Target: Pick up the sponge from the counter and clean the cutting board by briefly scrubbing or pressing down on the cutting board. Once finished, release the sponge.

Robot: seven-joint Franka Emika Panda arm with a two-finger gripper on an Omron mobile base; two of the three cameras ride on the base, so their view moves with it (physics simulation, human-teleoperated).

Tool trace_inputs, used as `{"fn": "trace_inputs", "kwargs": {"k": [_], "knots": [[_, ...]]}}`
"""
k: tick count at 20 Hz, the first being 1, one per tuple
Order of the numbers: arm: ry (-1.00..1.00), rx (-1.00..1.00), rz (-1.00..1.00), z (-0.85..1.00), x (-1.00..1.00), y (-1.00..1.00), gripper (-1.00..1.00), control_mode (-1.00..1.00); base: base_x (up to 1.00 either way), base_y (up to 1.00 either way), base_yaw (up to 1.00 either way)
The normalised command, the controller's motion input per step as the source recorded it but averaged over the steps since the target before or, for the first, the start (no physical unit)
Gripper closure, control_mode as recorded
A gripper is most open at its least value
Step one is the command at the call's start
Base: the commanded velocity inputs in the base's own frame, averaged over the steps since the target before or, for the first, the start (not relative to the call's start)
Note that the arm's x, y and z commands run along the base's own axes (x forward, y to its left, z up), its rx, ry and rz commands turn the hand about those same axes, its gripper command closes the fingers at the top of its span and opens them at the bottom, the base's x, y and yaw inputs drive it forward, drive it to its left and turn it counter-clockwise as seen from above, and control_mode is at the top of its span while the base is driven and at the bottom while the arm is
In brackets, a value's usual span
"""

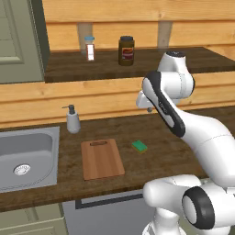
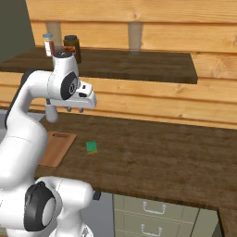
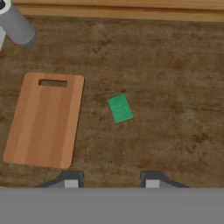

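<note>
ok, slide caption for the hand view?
Hand camera above counter: green sponge lying beside cutting board, untouched.

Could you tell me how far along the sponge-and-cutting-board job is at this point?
Nothing looks done yet. The sponge lies on the counter beside the cutting board, not touching it. The pincer hangs high above them, holding nothing. Picking up, scrubbing and releasing are all left.

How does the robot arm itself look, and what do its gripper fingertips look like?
The arm is glossy white, built of rounded links with dark bands and dark round caps at the joints. No cables show. The gripper ends in two small dark fingertips with pale square pads.
</note>
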Motion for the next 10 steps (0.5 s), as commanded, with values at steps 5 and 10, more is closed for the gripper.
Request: {"fn": "trace_inputs", "kwargs": {"k": [5,10], "knots": [[0.0,-0.01,0.0,-0.12,0.0,0.03,-1.0,-1.0,0.0,0.0,0.0],[0.0,0.0,0.0,-0.8,0.07,0.0,-1.0,-1.0,0.0,0.0,0.0]]}}
